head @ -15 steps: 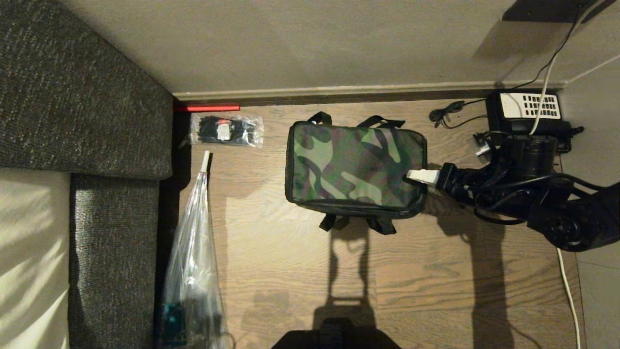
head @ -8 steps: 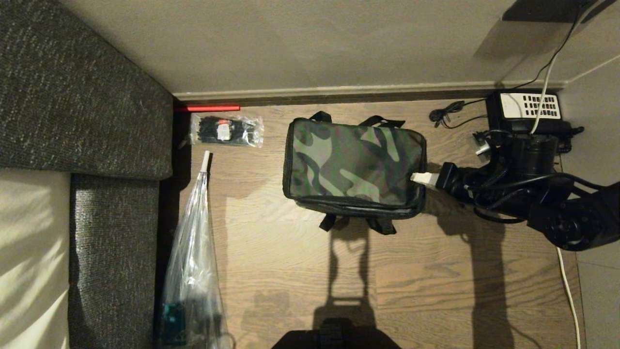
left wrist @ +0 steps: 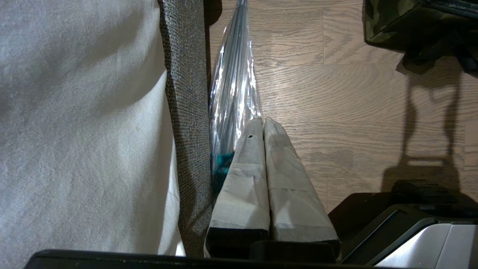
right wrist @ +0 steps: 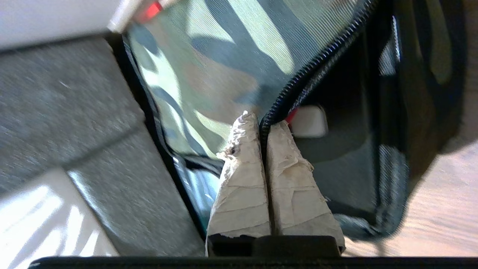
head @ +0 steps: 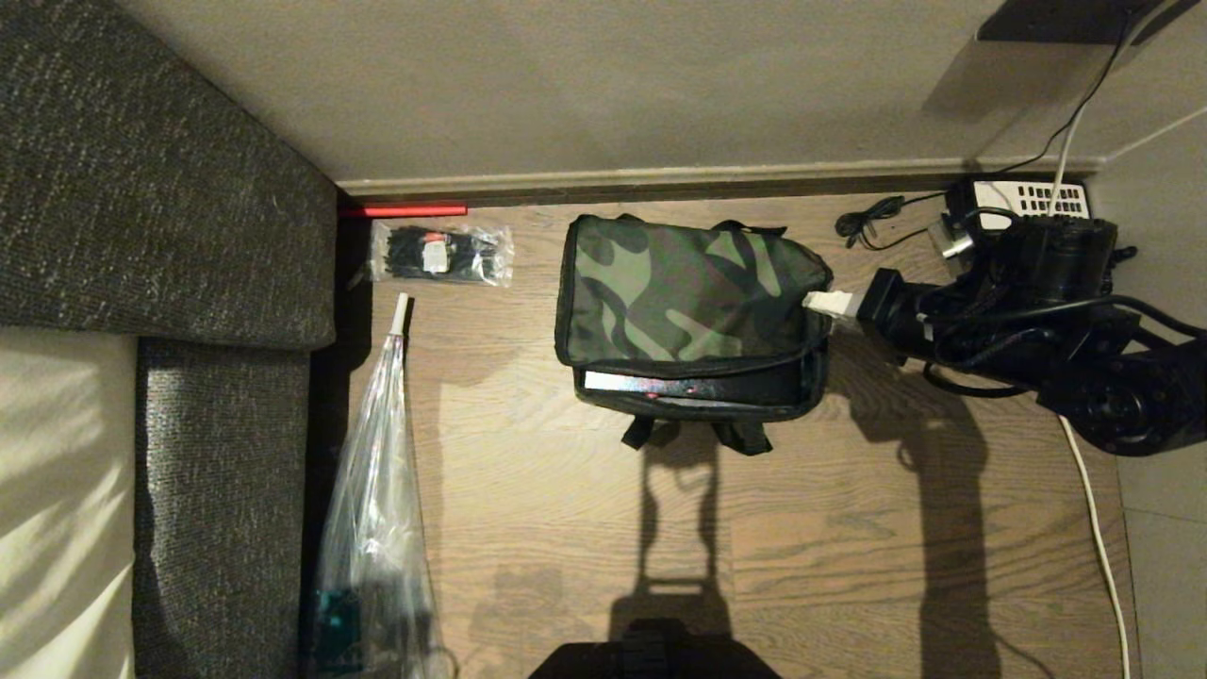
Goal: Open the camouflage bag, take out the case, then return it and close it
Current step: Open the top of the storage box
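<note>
The camouflage bag (head: 688,283) stands on the wooden floor near the wall. Its lid is lifted at the near side, leaving a gap along the front. In that gap lies the black case (head: 717,385), with a pale end (head: 613,381) and a small red spot. My right gripper (head: 813,302) is at the bag's right edge, shut on the lid's zipper rim (right wrist: 278,108). The right wrist view shows the camouflage lid (right wrist: 209,59) beside the fingers and a pale, red-marked piece (right wrist: 308,121) inside. My left gripper (left wrist: 263,121) hangs shut and empty near the sofa, parked.
A grey sofa (head: 141,189) fills the left. A folded clear umbrella and a packet of black ties (head: 441,253) lie beside it. A black telephone (head: 1028,198) with cables (head: 868,224) sits at the back right. A white cable (head: 1099,528) runs down the right.
The right gripper has shut on the lid's edge and raised it toward the wall. The front of the bag has opened and the case inside now shows.
</note>
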Controlling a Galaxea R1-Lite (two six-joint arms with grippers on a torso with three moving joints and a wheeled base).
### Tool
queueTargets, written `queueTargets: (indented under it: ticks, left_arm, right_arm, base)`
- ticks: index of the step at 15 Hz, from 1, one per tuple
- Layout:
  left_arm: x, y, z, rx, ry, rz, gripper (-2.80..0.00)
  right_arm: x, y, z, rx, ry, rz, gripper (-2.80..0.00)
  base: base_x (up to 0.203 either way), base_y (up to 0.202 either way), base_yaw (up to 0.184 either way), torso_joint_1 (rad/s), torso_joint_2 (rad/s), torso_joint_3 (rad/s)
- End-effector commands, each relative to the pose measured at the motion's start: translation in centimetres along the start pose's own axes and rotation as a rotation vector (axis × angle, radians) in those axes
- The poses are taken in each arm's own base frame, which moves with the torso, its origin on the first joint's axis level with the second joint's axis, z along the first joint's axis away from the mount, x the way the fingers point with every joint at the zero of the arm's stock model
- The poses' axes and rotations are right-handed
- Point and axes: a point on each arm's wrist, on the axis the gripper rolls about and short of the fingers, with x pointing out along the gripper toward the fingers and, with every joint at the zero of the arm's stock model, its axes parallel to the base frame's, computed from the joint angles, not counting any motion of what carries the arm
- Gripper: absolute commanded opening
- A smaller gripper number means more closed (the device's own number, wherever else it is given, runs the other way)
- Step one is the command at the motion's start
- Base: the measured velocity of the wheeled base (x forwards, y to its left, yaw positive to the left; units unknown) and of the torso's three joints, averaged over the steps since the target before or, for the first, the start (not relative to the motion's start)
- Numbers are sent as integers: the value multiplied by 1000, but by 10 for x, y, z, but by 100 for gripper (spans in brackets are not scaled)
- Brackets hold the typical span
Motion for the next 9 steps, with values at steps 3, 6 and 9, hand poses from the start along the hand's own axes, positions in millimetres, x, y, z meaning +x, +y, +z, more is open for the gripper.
queueTargets:
  ticks: [3,6,9]
  left_arm:
    - [0,0,0,0,1,0,-280]
    - [0,0,0,0,1,0,-280]
    - [0,0,0,0,1,0,-280]
  right_arm:
    - [1,8,11,27,-36,32,-280]
    - [3,11,16,30,-49,43,-280]
    - [4,19,29,65,-88,76,-280]
  base:
    - [0,0,0,0,0,0]
    - [0,0,0,0,0,0]
    - [0,0,0,0,0,0]
